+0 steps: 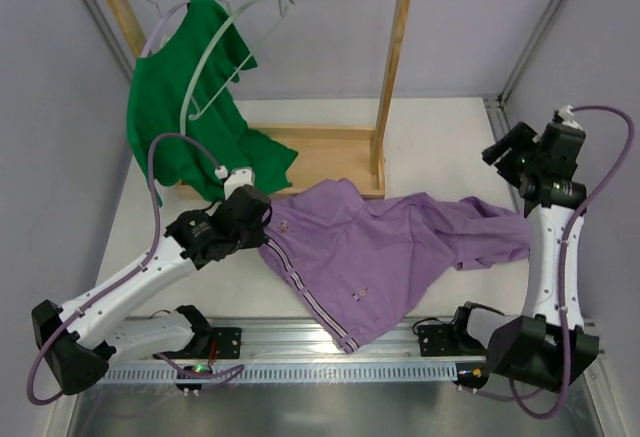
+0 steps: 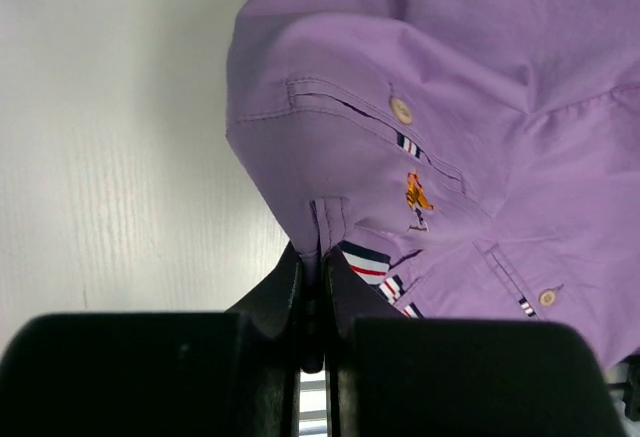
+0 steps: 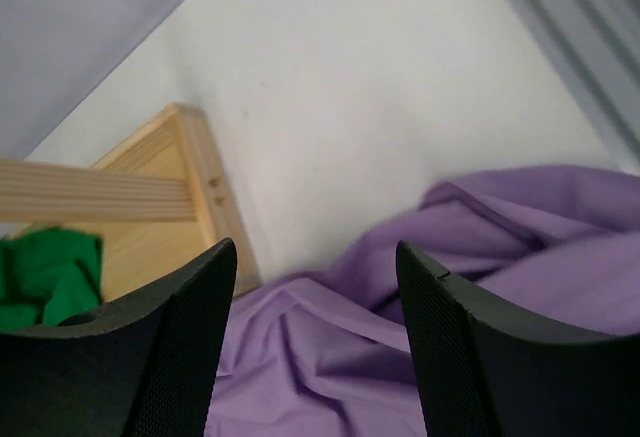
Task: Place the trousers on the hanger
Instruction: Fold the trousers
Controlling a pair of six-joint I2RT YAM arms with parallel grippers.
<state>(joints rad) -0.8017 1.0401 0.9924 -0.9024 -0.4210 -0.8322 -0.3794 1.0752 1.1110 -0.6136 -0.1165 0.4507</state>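
Note:
The lilac trousers [image 1: 380, 247] lie spread across the table, with the striped waistband towards the front edge and the legs reaching right. My left gripper [image 1: 262, 219] is shut on the waistband's left corner; the left wrist view shows the fabric [image 2: 450, 107] pinched between the black jaws [image 2: 320, 257]. My right gripper [image 1: 505, 157] is open and raised above the trouser legs [image 3: 420, 287], and holds nothing. The pale grey-green hanger [image 1: 215, 57] hangs tilted on the wooden rack's top bar, in front of the green shirt.
A wooden clothes rack [image 1: 395, 67] stands at the back with a dark green T-shirt [image 1: 180, 107] on a lavender hanger. Its wooden base [image 1: 320, 157] touches the trousers' far edge and shows in the right wrist view [image 3: 150, 207]. A metal rail [image 1: 330, 352] runs along the front.

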